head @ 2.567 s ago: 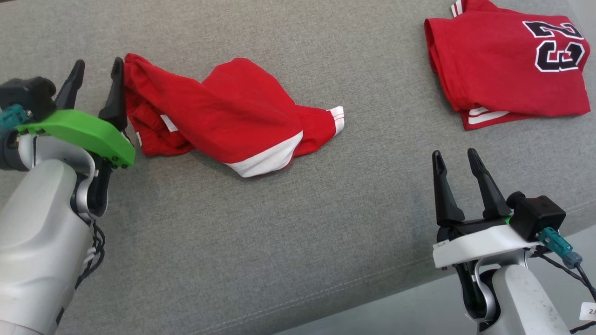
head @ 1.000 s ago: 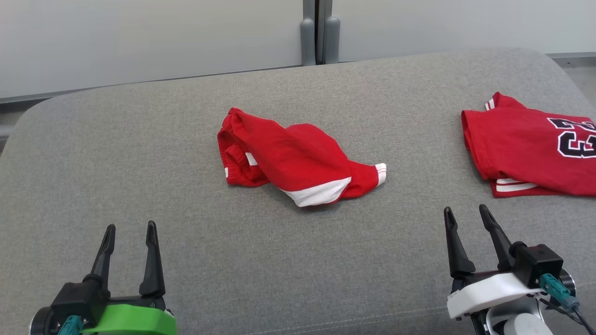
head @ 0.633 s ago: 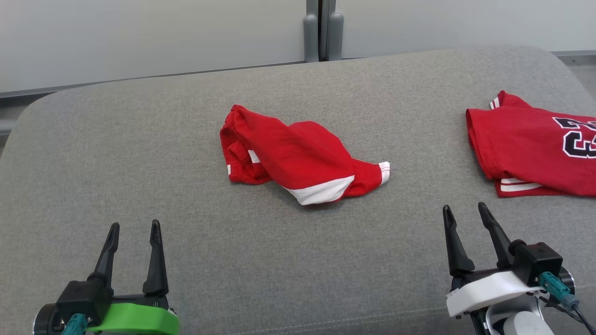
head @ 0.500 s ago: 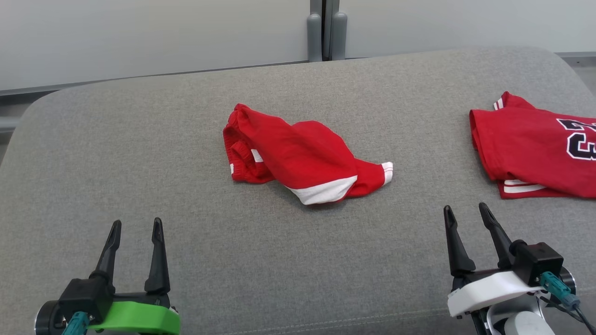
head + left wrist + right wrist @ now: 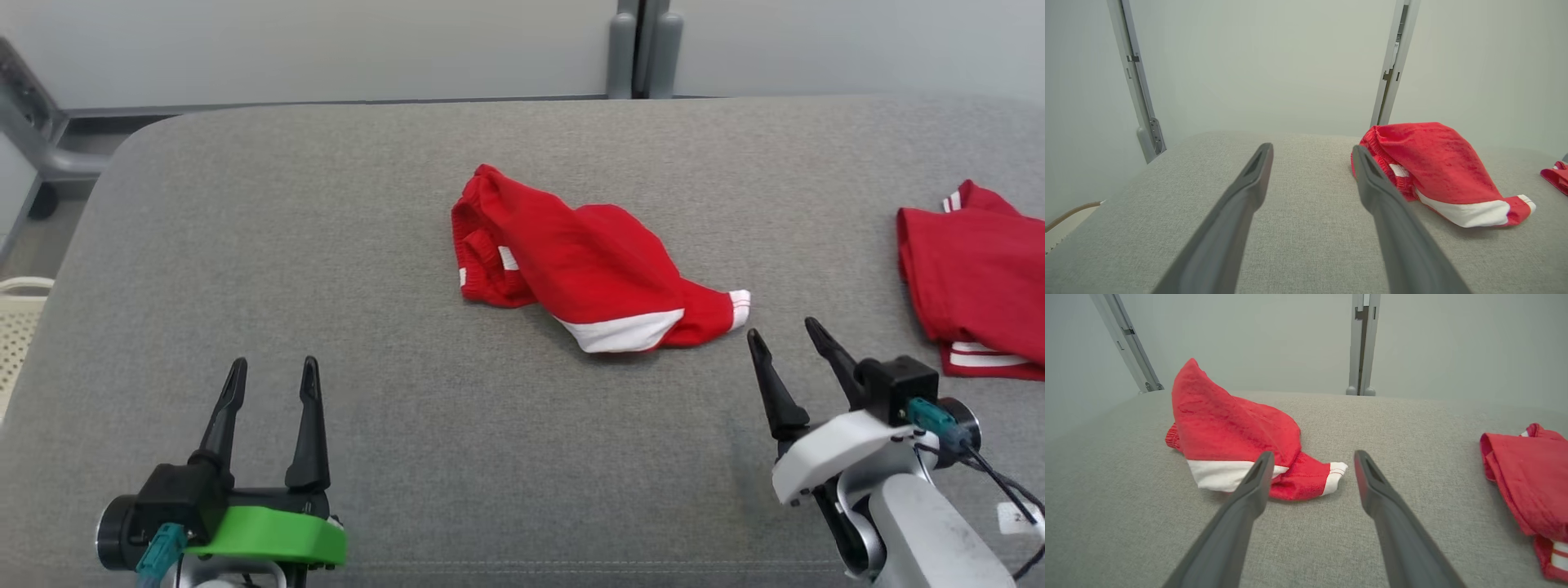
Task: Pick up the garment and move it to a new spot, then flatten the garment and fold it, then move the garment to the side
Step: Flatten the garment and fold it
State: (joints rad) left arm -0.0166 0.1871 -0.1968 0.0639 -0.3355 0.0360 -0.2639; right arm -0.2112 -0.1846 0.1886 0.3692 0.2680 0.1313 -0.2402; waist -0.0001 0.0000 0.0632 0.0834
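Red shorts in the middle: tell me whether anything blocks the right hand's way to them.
Nothing visible does. The right hand is open, near the shorts, with bare grey cushion between them. The folded shirt lies off to the right, clear of that path.

No readable text (small white tag (image 5: 1022,519) too blurred).

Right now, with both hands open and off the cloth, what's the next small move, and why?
Probably ease the right hand forward onto the white-cuffed end of the crumpled garment: it lies unflattened, just ahead of that open hand, while the left hand sits farther off.
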